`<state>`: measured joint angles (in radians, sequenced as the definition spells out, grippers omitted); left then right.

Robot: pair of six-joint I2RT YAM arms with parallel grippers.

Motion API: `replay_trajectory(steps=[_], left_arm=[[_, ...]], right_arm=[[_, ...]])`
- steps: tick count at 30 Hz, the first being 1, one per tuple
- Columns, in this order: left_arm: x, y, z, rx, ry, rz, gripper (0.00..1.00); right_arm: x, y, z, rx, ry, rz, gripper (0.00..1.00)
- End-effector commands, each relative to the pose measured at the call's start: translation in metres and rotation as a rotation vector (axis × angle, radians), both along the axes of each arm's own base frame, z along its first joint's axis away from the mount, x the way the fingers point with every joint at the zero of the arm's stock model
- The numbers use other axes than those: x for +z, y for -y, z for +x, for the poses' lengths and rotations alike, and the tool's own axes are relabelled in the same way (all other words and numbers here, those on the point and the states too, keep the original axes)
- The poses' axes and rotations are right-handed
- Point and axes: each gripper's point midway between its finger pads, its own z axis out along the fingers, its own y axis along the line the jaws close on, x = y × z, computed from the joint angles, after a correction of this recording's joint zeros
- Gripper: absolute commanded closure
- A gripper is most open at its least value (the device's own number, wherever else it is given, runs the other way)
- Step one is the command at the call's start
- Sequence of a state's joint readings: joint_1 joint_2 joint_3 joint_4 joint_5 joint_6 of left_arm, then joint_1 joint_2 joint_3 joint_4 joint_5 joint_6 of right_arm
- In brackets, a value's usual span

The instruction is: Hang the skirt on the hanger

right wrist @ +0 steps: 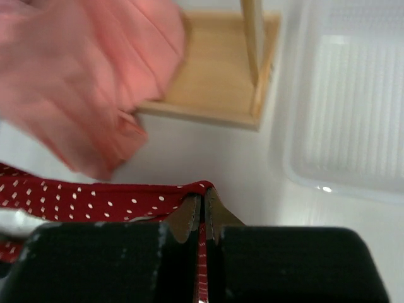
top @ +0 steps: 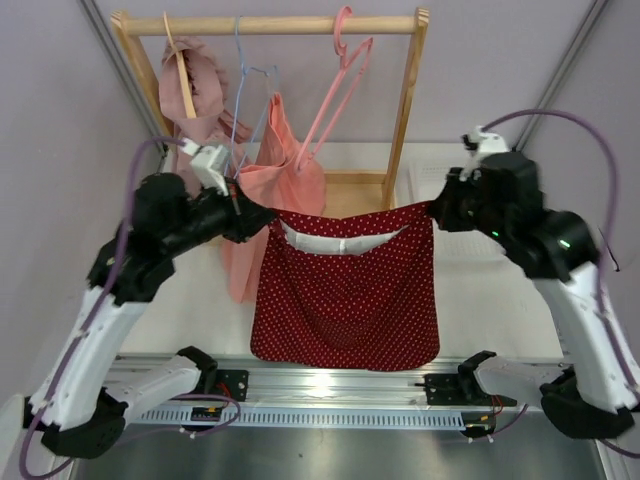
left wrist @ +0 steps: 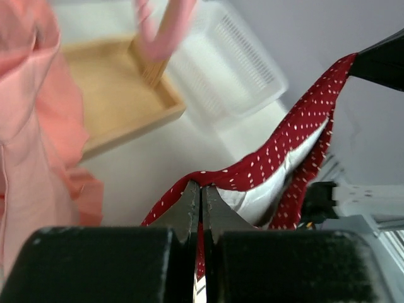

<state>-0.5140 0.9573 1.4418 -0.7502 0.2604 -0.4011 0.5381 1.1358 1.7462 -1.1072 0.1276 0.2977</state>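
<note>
Stretching level above the table, the dark red polka-dotted fabric skirt hangs with its waistband corners clenched in the left jaws and right jaws. Hold that waist taut and even while lowering it to lay the skirt flat on the table.

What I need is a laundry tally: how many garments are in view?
3. The mauve ruffled garment hangs at the left of the rail; the salmon-pink garment hangs mid-rail; the skirt is stretched between the left pincer and the right pincer. More could hide behind these.
</note>
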Motion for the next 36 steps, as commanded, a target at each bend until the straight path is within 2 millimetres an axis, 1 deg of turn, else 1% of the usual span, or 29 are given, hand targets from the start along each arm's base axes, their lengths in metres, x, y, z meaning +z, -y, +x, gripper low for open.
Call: replay_trajectory(steps=[1, 2, 3, 4, 7, 9, 11, 12, 13, 14, 15, 16, 17, 18, 19, 20, 21, 22, 23, 24, 25, 26, 28, 29, 30, 32, 34, 35, 36], left_arm=[[-0.061, 0.007, 0.050, 0.054, -0.129, 0.032, 1.00], [-0.071, 0.009, 0.060, 0.058, -0.134, 0.035, 1.00], [-0.079, 0.009, 0.068, 0.068, -0.144, 0.043, 1.00], [-0.097, 0.011, 0.079, 0.075, -0.178, 0.067, 1.00], [-0.105, 0.012, 0.095, 0.097, -0.172, 0.082, 1.00], [-0.114, 0.013, 0.101, 0.104, -0.187, 0.099, 1.00], [-0.119, 0.008, 0.104, 0.129, -0.189, 0.120, 1.00], [-0.128, 0.005, 0.102, 0.139, -0.202, 0.136, 1.00], [-0.130, 0.002, 0.102, 0.154, -0.201, 0.145, 1.00], [-0.132, 0.000, 0.100, 0.157, -0.202, 0.149, 1.00], [-0.141, -0.003, 0.095, 0.160, -0.215, 0.156, 1.00], [-0.143, -0.004, 0.092, 0.159, -0.215, 0.154, 1.00], [-0.146, -0.005, 0.089, 0.155, -0.220, 0.155, 1.00], [-0.165, -0.008, 0.078, 0.152, -0.254, 0.169, 1.00], [-0.171, -0.009, 0.074, 0.152, -0.263, 0.166, 1.00], [-0.189, -0.011, 0.065, 0.141, -0.299, 0.172, 1.00], [-0.192, -0.011, 0.059, 0.142, -0.308, 0.155, 1.00], [-0.201, -0.014, 0.048, 0.141, -0.311, 0.143, 1.00], [-0.221, -0.017, 0.036, 0.140, -0.357, 0.141, 1.00], [-0.225, -0.018, 0.030, 0.140, -0.363, 0.130, 1.00], [-0.245, -0.023, 0.015, 0.140, -0.394, 0.134, 1.00], [-0.249, -0.023, 0.010, 0.132, -0.399, 0.122, 1.00], [-0.260, -0.021, -0.007, 0.124, -0.425, 0.095, 1.00], [-0.262, -0.018, -0.009, 0.122, -0.416, 0.090, 1.00], [-0.262, -0.015, -0.012, 0.129, -0.430, 0.082, 1.00], [-0.268, -0.008, -0.018, 0.112, -0.455, 0.088, 1.00], [-0.272, -0.006, -0.021, 0.127, -0.456, 0.094, 0.98], [-0.269, -0.005, -0.022, 0.125, -0.446, 0.078, 0.93], [-0.267, -0.005, -0.023, 0.123, -0.443, 0.070, 0.79]], right_arm=[[-0.052, -0.006, 0.053, -0.014, -0.093, -0.004, 1.00], [-0.064, -0.009, 0.060, -0.006, -0.118, 0.003, 1.00], [-0.080, -0.008, 0.067, -0.010, -0.146, -0.004, 1.00], [-0.090, -0.008, 0.081, -0.023, -0.157, -0.001, 1.00], [-0.109, -0.008, 0.102, -0.042, -0.187, 0.006, 1.00], [-0.114, -0.008, 0.107, -0.052, -0.200, 0.010, 1.00], [-0.119, -0.005, 0.108, -0.064, -0.213, 0.006, 1.00], [-0.121, -0.004, 0.108, -0.070, -0.219, 0.007, 1.00], [-0.128, -0.002, 0.105, -0.078, -0.238, -0.001, 1.00], [-0.127, 0.001, 0.101, -0.087, -0.235, 0.000, 1.00], [-0.130, 0.004, 0.098, -0.102, -0.242, 0.001, 1.00], [-0.141, 0.006, 0.090, -0.106, -0.270, -0.003, 1.00], [-0.147, 0.008, 0.085, -0.113, -0.283, -0.002, 1.00], [-0.144, 0.009, 0.076, -0.121, -0.279, 0.019, 1.00], [-0.150, 0.010, 0.070, -0.122, -0.289, 0.025, 1.00], [-0.171, 0.014, 0.058, -0.136, -0.335, 0.015, 1.00], [-0.169, 0.019, 0.047, -0.148, -0.323, 0.025, 1.00], [-0.176, 0.019, 0.039, -0.159, -0.337, 0.043, 1.00], [-0.197, 0.022, 0.026, -0.164, -0.384, 0.039, 1.00], [-0.197, 0.024, 0.016, -0.166, -0.369, 0.055, 0.99], [-0.203, 0.026, 0.009, -0.182, -0.383, 0.068, 0.99], [-0.222, 0.028, -0.002, -0.193, -0.422, 0.063, 0.99], [-0.229, 0.027, -0.016, -0.190, -0.434, 0.095, 0.97], [-0.233, 0.023, -0.021, -0.195, -0.446, 0.122, 0.97], [-0.241, 0.020, -0.025, -0.194, -0.455, 0.135, 0.93], [-0.246, 0.010, -0.032, -0.194, -0.473, 0.157, 0.86], [-0.254, 0.006, -0.039, -0.200, -0.489, 0.142, 0.72], [-0.255, 0.006, -0.039, -0.219, -0.490, 0.151, 0.63], [-0.255, 0.008, -0.039, -0.236, -0.481, 0.150, 0.52]])
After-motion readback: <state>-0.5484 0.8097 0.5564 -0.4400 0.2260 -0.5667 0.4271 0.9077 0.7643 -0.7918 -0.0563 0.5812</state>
